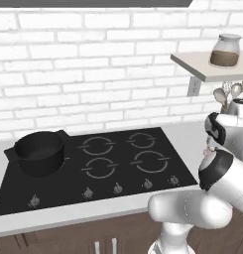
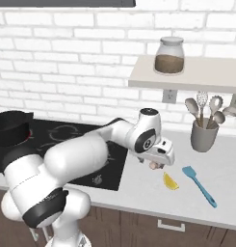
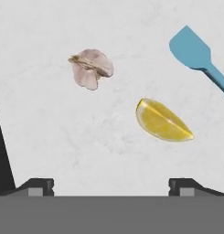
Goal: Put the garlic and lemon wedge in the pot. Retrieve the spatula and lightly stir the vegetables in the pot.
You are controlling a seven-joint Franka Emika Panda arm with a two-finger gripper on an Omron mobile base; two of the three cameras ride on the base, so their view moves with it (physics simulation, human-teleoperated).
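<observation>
We count one garlic [image 3: 91, 68], one lemon wedge [image 3: 162, 121] and one spatula [image 3: 197, 55] lying apart from each other on the pale counter [image 2: 148, 193] right of the cooktop [image 1: 93, 163], and one black pot [image 1: 38, 151] sitting on the cooktop's left burner, well away from them. Our gripper [image 3: 111, 185] hangs above the garlic and lemon with its fingers spread wide and nothing between them. Around them we see one grey utensil holder [image 2: 204, 135] with several ladles at the wall and one jar [image 2: 169, 56] on the shelf [image 2: 187, 77], neither blocking the pieces.
</observation>
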